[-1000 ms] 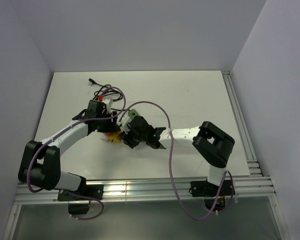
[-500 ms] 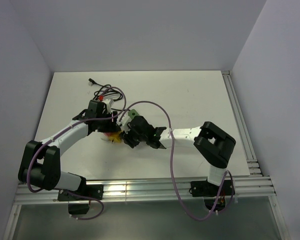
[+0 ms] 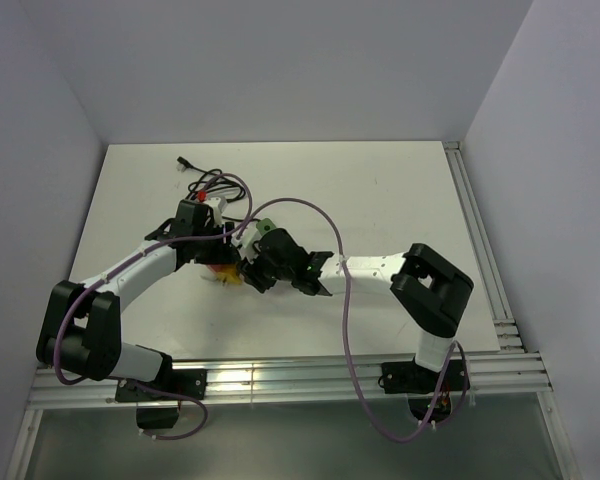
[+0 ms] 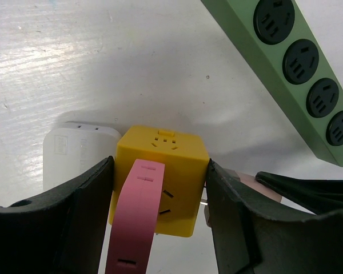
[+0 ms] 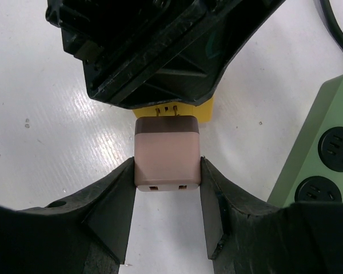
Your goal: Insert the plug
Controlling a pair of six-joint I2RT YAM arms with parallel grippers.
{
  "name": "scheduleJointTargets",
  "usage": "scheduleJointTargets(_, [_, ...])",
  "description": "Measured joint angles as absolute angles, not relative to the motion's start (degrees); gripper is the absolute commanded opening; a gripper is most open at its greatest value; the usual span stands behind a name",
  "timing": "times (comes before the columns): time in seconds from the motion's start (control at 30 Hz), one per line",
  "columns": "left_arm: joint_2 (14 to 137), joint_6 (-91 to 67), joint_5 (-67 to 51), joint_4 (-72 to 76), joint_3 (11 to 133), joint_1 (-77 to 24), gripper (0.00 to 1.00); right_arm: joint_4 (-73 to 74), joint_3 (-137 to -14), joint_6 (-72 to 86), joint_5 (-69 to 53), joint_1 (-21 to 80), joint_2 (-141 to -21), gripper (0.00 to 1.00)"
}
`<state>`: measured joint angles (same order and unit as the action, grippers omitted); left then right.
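Note:
A yellow cube socket (image 4: 174, 160) with a pink strap (image 4: 138, 217) over it sits on the white table, and my left gripper (image 4: 160, 168) is shut on its two sides. My right gripper (image 5: 167, 165) is shut on a pinkish-brown plug (image 5: 167, 151). The plug's metal prongs (image 5: 167, 111) point at the cube's side (image 5: 204, 112), with their tips at its face under the left gripper's body. From the left wrist view the plug (image 4: 257, 184) shows just right of the cube, behind my right-hand finger. In the top view both grippers (image 3: 242, 265) meet at mid-table.
A green power strip (image 4: 297, 74) with several round black sockets lies diagonally just beyond the cube and shows again in the right wrist view (image 5: 326, 154). A white adapter (image 4: 74, 151) rests against the cube's left side. Black cables (image 3: 205, 180) lie at the far left.
The right gripper with the plug has risen slightly. The left arm has held still.

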<state>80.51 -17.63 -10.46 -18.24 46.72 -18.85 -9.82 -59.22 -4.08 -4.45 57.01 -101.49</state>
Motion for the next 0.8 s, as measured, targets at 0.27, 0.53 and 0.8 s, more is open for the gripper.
scheduleJointTargets(0.27, [81.1,-16.05,-8.8,-17.21,46.72,-18.7,0.0,-13.3,-59.22,-3.51,-4.32,56.97,-104.36,0.0])
scheduleJointTargets(0.53, [81.62,-15.11,-8.93,-15.73,46.72,-18.39,0.0,-18.94,-57.41,-2.61,-5.21,56.12,-106.13,0.0])
scheduleJointTargets(0.8, [81.84,-14.22,-9.61,-15.07,46.72,-18.37,0.0,-18.13,-58.15,-3.55,-5.98,55.55,-106.21,0.0])
